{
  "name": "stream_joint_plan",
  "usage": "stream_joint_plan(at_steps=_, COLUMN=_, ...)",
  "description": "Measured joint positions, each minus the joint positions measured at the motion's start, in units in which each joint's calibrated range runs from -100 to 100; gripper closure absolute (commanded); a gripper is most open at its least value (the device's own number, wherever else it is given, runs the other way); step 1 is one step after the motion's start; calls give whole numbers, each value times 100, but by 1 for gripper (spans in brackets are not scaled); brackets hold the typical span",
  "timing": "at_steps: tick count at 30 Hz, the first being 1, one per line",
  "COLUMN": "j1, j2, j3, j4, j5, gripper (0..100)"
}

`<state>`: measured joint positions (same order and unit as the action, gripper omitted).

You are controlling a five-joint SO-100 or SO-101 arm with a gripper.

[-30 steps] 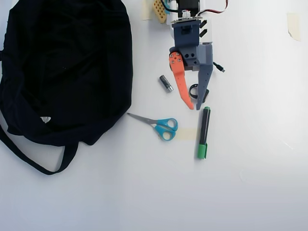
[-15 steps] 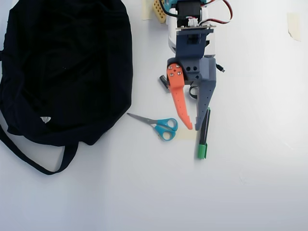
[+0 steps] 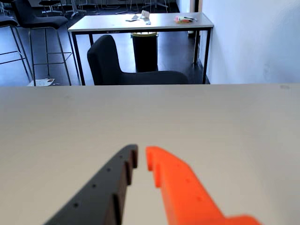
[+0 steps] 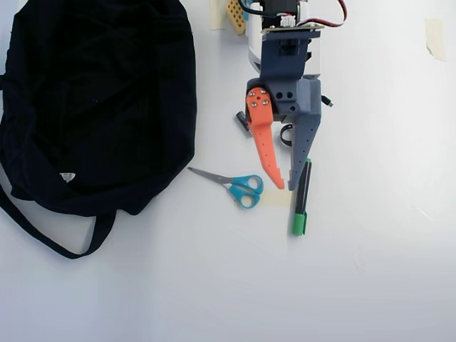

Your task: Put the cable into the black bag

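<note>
On the white table (image 4: 370, 271) in the overhead view, the tool (image 4: 286, 187) hangs with tips slightly apart, empty, near scissors (image 4: 239, 187) and a green marker (image 4: 301, 203); the black bag (image 4: 96, 100) lies far left.

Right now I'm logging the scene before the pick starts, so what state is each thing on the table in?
Gripper: slightly open, empty, raised above the table.
Black bag: lying slumped on the table, strap trailing loose; whether its mouth is open cannot be told.
Scissors: closed, lying flat.
Green marker: capped, lying flat, its top end under the gripper.
Cable: mostly hidden under the gripper, not in the bag.
</note>
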<state>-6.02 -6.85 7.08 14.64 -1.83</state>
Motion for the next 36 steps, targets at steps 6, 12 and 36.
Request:
stream_joint_plan(at_steps=6, j1=-44, j2=-216, j3=126, j4=988, j5=454, gripper=98)
stream_joint_plan(at_steps=12, j1=-213, j2=-681, j3=126, j4=2473, j5=562, gripper=98)
stream_joint_plan(at_steps=36, j1=-1102, j2=-1270, j3=-283, j4=6827, j5=39, gripper=98)
